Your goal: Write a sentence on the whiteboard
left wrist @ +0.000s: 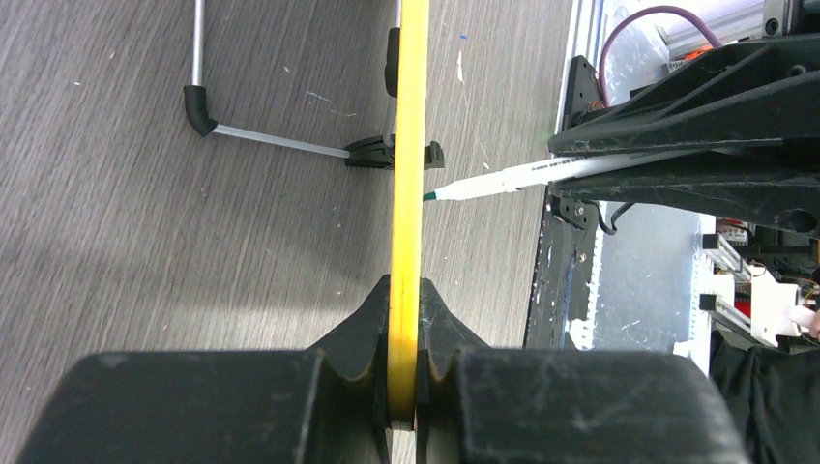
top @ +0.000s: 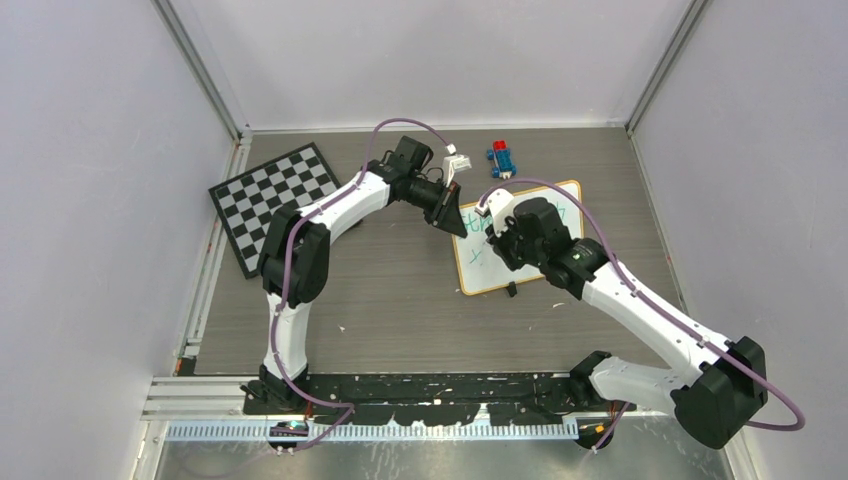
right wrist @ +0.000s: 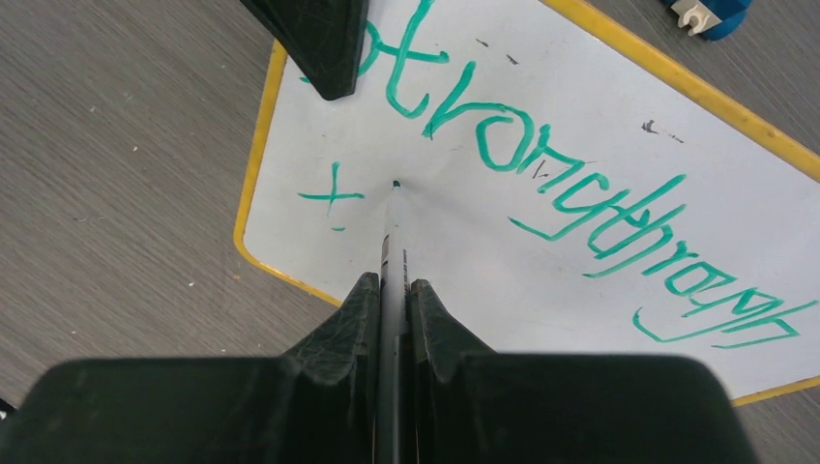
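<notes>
The whiteboard [top: 545, 272] with its yellowish frame lies tilted right of the table's middle. My left gripper [top: 452, 214] is shut on its left frame edge; the left wrist view shows the frame [left wrist: 412, 174] edge-on between the jaws of that gripper [left wrist: 404, 387]. My right gripper [right wrist: 392, 290] is shut on a white marker [right wrist: 391, 242] whose green tip touches the board [right wrist: 541, 271]. The sentence [right wrist: 541, 164] reads "Strong through" in green, with a "t" [right wrist: 334, 198] starting a second line. The marker also shows in the left wrist view [left wrist: 512, 177].
A black-and-white checkerboard [top: 275, 200] lies at the back left. A blue and red toy [top: 503, 157] sits behind the board. A wire stand [left wrist: 271, 141] with black clips [left wrist: 392, 150] shows at the board's back. The metal rail [top: 400, 405] runs along the near edge.
</notes>
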You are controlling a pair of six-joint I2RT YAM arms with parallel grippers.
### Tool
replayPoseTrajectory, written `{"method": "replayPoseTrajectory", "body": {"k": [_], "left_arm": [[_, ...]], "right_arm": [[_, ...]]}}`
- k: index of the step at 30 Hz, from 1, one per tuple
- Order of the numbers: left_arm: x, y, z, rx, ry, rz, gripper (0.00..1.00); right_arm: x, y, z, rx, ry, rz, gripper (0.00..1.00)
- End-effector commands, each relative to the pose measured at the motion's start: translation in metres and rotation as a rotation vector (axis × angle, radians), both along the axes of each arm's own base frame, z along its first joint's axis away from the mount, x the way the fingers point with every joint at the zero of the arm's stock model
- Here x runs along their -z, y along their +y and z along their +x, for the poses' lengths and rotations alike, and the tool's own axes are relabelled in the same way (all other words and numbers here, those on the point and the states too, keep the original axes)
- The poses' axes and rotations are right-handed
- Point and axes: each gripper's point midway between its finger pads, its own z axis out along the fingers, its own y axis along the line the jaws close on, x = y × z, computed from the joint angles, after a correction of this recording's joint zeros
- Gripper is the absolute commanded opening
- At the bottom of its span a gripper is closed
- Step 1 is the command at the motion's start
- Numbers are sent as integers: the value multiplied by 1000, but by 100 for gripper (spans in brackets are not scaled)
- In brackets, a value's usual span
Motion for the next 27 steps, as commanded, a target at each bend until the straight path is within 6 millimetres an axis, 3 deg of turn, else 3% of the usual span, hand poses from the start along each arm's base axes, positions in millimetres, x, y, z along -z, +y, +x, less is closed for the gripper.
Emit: {"method": "replayPoseTrajectory", "body": {"k": [1,18,22,27], "left_arm": [[-24,1,7,-19,-65,-10,0],[-21,-1,9,-17,-61,-8,0],[-20,0,9,-19,-57,-4,0],[-20,0,9,-20,-58,-4,0]], "right_arm": [[-16,2,17,43,-65,24,0],[32,-1,-22,-55,118,-30,0],[31,-1,-18,-52,107,-41,0],[13,1,-6,-22,41,-10,0]]}}
